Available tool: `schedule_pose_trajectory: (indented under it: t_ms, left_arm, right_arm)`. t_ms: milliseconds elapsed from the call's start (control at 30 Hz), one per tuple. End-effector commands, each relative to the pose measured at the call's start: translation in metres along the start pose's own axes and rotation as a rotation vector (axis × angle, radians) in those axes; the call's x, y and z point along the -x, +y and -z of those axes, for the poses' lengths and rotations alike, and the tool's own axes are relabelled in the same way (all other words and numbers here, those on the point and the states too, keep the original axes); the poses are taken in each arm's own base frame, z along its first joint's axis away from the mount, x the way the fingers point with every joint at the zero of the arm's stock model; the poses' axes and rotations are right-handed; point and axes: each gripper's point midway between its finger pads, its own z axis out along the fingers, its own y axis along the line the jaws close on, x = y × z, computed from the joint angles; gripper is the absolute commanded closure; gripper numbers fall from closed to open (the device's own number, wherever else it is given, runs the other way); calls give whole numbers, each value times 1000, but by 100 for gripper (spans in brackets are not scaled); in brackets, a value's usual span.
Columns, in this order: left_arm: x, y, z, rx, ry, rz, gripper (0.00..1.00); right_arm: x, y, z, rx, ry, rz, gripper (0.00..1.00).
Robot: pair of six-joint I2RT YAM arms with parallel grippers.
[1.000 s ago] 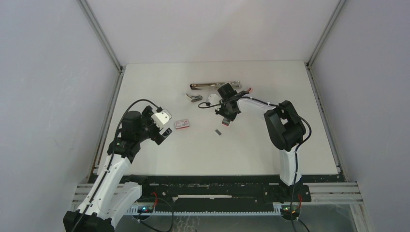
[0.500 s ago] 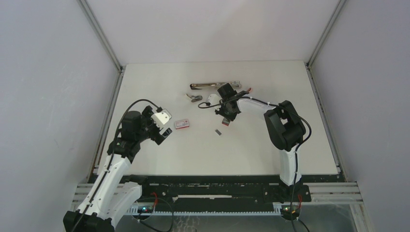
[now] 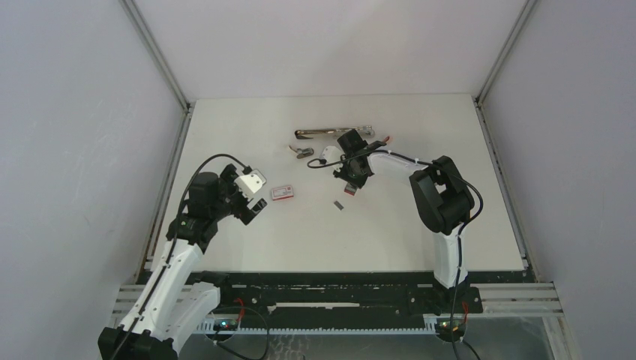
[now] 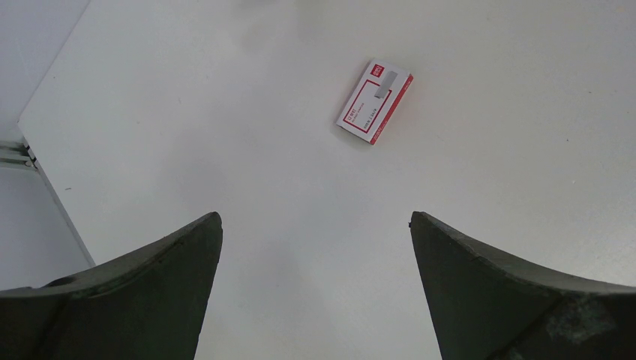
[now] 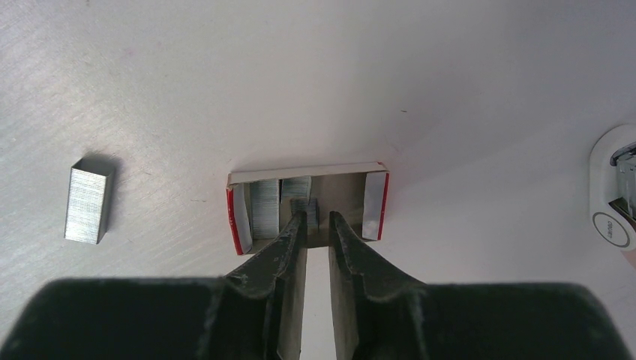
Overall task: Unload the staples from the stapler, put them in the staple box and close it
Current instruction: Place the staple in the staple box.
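The stapler (image 3: 330,133) lies opened at the back of the table, and its white end (image 5: 613,196) shows at the right edge of the right wrist view. One grey strip of staples (image 5: 88,201) lies loose on the table (image 3: 338,204). More staples (image 5: 279,201) lie in an open red-and-white tray (image 5: 372,204). My right gripper (image 5: 316,217) reaches into this tray. Its jaws stand a narrow gap apart with nothing between them, and a short strip lies just past the left fingertip (image 5: 298,222). My left gripper (image 4: 315,225) is wide open and empty, short of a closed red-and-white box (image 4: 374,101).
A small grey metal piece (image 3: 304,151) lies left of the stapler's white end. The closed box (image 3: 283,193) sits between the two arms. The table's left edge (image 4: 45,161) is near the left gripper. Grey walls enclose the table on three sides.
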Motion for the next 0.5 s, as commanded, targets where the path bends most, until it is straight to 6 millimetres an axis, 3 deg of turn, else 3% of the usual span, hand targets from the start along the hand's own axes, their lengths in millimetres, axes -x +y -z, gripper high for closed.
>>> schedule_pose_trajectory:
  t_ms: [0,467]
  left_arm:
    - [1,1,-2,9,-22,4,0]
    - [1,2,-2,10,-20,5,0]
  right_arm:
    - [17,-3,17,-17,-60,6,83]
    - [18,-2,20,-17,-64,6,80]
